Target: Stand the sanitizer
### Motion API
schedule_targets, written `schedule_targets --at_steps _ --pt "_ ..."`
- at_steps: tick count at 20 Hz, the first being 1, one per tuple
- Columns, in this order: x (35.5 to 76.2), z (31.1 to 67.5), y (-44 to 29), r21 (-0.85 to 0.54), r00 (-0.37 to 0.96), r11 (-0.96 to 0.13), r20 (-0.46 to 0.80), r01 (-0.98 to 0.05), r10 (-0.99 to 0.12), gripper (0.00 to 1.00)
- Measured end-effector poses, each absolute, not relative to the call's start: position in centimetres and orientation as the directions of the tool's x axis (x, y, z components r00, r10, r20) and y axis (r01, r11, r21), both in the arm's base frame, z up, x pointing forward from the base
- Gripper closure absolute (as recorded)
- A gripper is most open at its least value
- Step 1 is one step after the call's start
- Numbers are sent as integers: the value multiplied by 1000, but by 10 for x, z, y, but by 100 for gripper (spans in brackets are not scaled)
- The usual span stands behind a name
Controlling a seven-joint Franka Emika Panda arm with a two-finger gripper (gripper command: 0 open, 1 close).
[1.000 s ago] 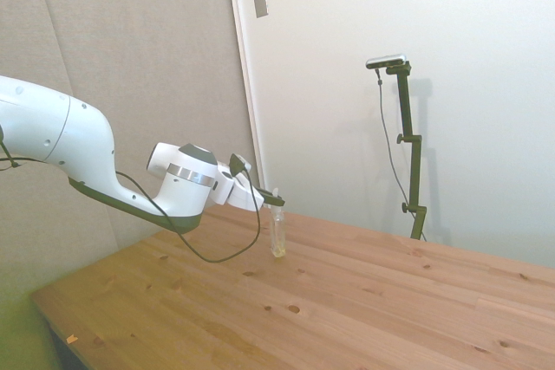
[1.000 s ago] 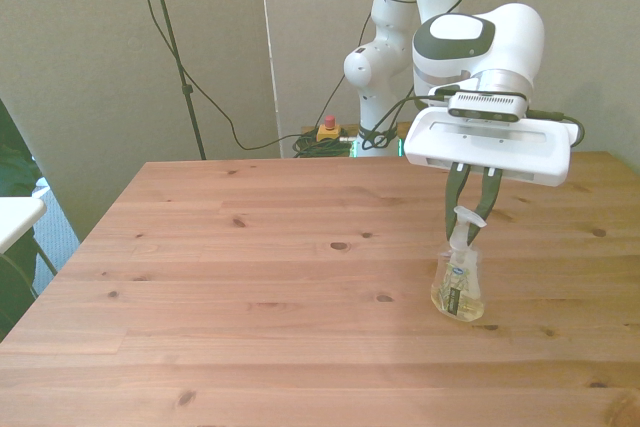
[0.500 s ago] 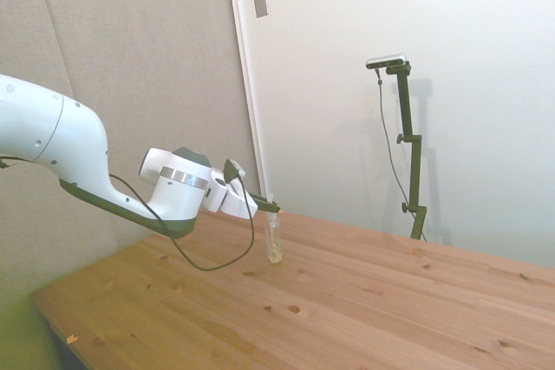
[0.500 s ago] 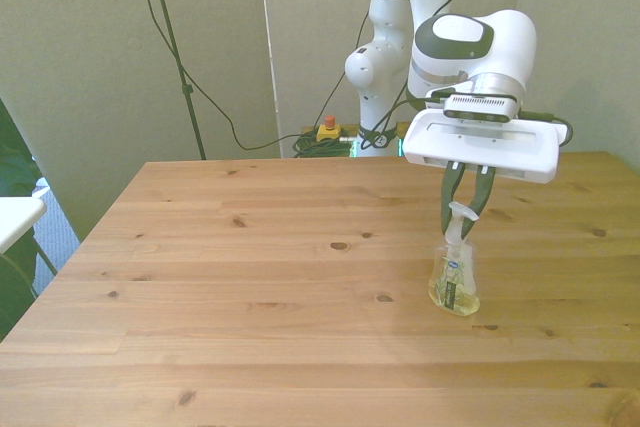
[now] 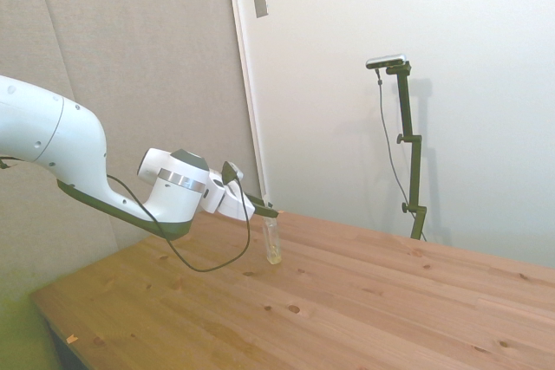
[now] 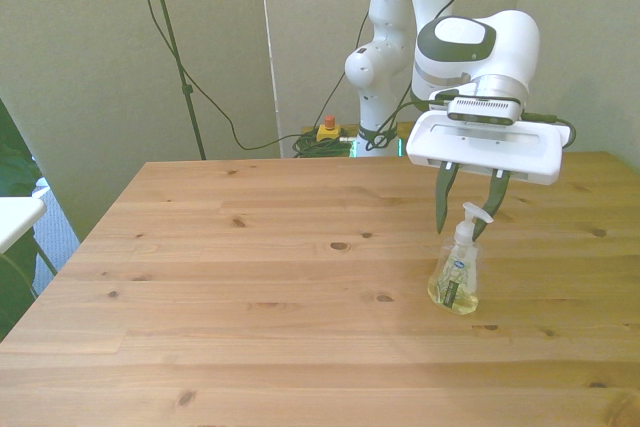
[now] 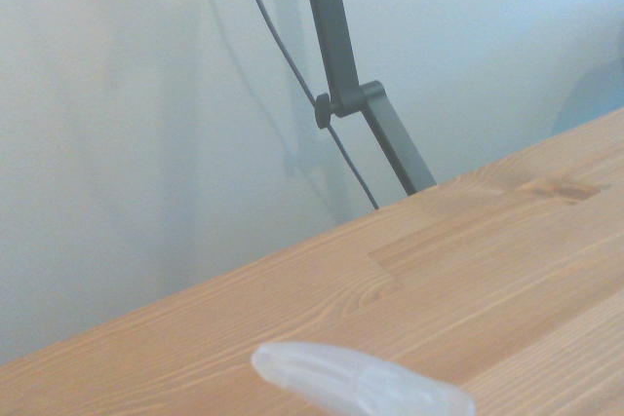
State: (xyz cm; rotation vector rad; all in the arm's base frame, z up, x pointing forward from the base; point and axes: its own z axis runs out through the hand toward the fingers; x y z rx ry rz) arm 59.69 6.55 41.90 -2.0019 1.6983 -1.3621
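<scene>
Where the side view gives only a thin profile, we read the front view: the wooden surface [image 6: 250, 287] carries the sanitizer [image 6: 456, 275] upright toward the front view's right. We see the claw [image 6: 466, 219] partly open, fingers either side of the pump top, apart from it. Wrist view shows only the blurred pump nozzle; the label text is unreadable.

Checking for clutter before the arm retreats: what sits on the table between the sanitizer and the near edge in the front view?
Nothing: in the front view, only bare wooden table lies between the upright sanitizer and that near edge.
</scene>
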Motion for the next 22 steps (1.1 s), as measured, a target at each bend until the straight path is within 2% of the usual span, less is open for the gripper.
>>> schedule_targets --at_steps 7,10,14,18,22 --pt "591 413 78 -559 42 -354 494 -749 -869 0" --pt "570 407 84 -480 140 -382 465 -790 -874 0" --pt "536 418 82 -352 277 -441 428 -825 -860 0" --pt "514 431 66 -225 418 -509 351 -831 -838 0" --pt "505 438 54 -109 572 -606 235 -788 -786 0"
